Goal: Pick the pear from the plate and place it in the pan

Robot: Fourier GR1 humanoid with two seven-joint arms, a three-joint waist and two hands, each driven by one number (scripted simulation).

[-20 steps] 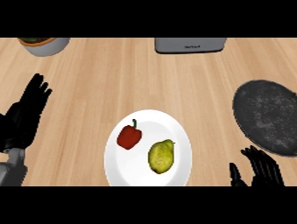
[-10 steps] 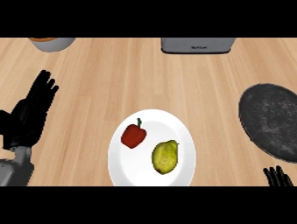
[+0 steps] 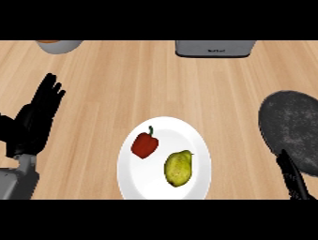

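Note:
A yellow-green pear [image 3: 178,168] lies on the right half of a white plate [image 3: 193,136] at the lower middle of the counter. Beside it on the plate sits a red pepper [image 3: 145,145]. The dark round pan [image 3: 301,129] rests at the right edge, with nothing in it. My right hand [image 3: 293,179] shows only as straight dark fingers at the lower right, over the pan's near rim and well right of the pear. At the far left my left hand [image 3: 33,122] rests open, fingers up, holding nothing.
A grey appliance [image 3: 213,48] stands at the back, right of centre. A pale bowl [image 3: 59,45] with something orange inside sits at the back left. Bare wooden counter lies between the plate and the pan.
My right hand slid right, and its palm is now out of sight and only its fingers show. The left hand, pear and plate stayed put.

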